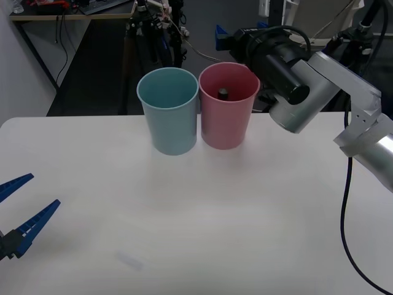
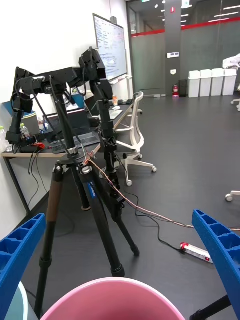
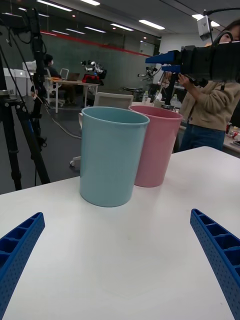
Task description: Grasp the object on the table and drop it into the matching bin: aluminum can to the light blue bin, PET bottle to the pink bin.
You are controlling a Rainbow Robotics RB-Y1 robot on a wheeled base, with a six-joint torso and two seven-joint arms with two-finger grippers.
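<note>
PET bottle (image 1: 223, 93) inside pink bin (image 1: 226, 123), dark cap showing; no readable label. Light blue bin (image 1: 169, 120) touching it, both on table (image 1: 202, 215). Right gripper (image 3: 167, 61) above pink bin, fingers spread, empty. Left gripper (image 1: 21, 212) well above table's left edge, released, empty

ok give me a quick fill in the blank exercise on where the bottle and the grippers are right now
1. The PET bottle sits inside the ____ bin, its dark cap showing.
2. The right gripper hangs open above the rim of the ____ bin.
3. The left gripper waits well above the table, its fingers ____.
4. The light blue bin stands touching the pink bin on the robot's ____ side of it.

Missing words: pink; pink; open; left
</note>
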